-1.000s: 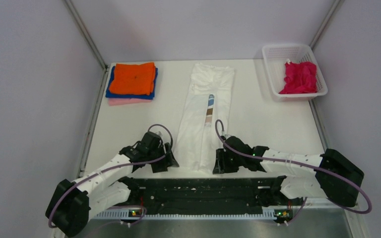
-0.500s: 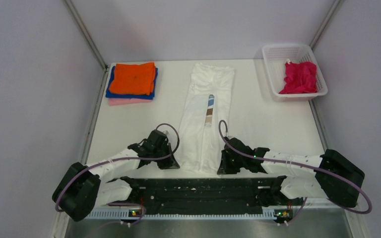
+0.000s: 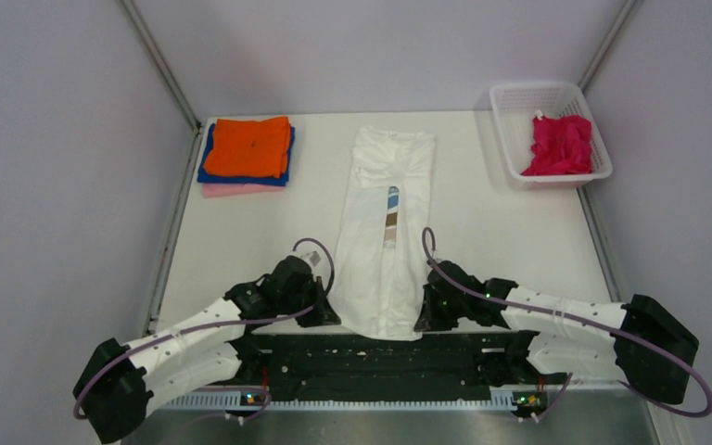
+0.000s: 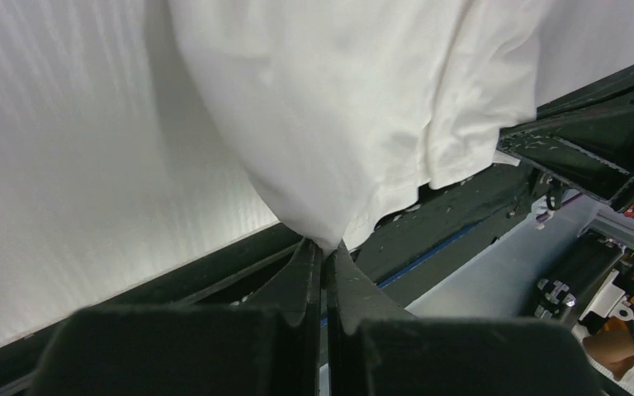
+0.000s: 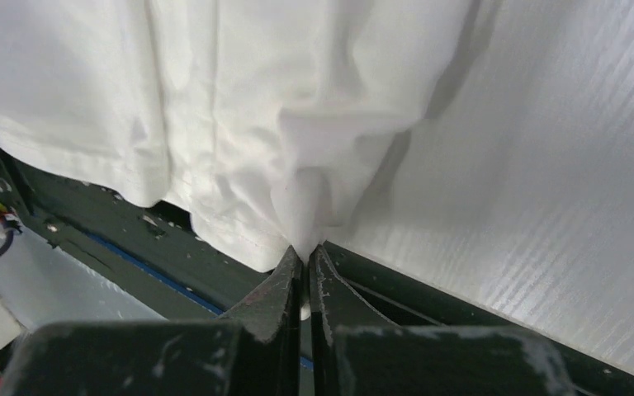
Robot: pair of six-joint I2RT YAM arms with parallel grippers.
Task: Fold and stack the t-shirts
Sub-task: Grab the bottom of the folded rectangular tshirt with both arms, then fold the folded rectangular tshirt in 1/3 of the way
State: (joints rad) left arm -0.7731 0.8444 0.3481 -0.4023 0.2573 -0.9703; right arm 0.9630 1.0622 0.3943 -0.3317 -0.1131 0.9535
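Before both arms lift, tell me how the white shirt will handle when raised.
Probably floppy: the white shirt puckers into a peak where the left gripper pinches it, and again at the right gripper. Likely to sag between the two grips, as its hem hangs in loose folds. Seemingly light: fingertip pinches alone hold it.

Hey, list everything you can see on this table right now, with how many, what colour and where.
white t-shirt: 1, white with blue, brown and tan print, table centre, folded lengthwise
orange t-shirt: 1, orange, top of far-left stack
blue t-shirt: 1, blue, under the orange one
pink t-shirt: 1, pink, bottom of stack
magenta t-shirt: 1, magenta, crumpled in basket
basket: 1, white, far-right corner
table: 1, white, under everything
left gripper: 1, black, shut on white t-shirt's near-left corner
right gripper: 1, black, shut on its near-right corner
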